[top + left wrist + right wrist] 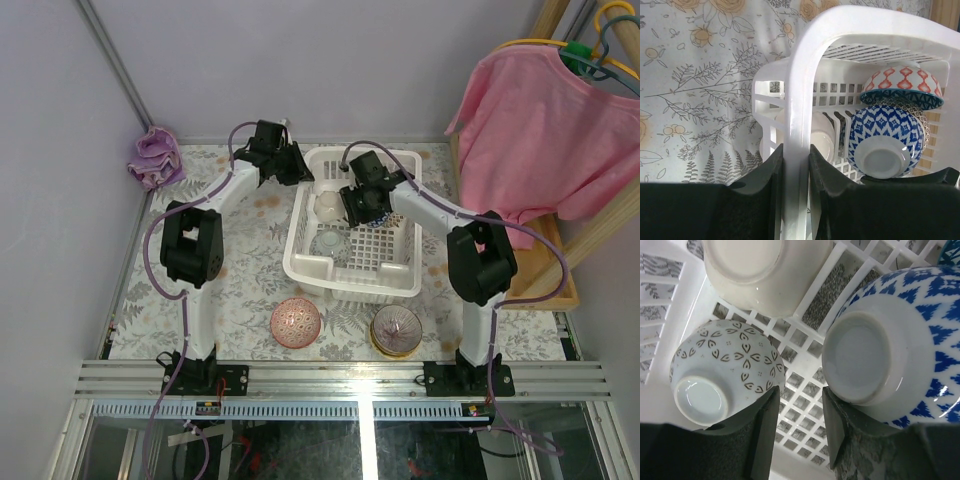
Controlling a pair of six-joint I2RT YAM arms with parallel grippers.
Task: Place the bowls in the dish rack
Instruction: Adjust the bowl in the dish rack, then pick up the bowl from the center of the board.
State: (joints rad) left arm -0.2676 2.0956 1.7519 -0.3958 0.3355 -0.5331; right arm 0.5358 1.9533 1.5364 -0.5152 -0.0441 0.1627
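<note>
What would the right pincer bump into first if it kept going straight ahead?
The right pincer would probably meet the dish rack's gridded floor, between the leaf-patterned bowl and the blue-and-white bowl, though depth is unclear.

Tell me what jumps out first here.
The white plastic slotted dish rack sits centre of the top view, its rim clamped by the left gripper while the right gripper hangs open inside it beside a blue-and-white patterned ceramic bowl. Two bowls sit outside, in front of it: a pink-red patterned bowl and a tan-yellow bowl.
</note>
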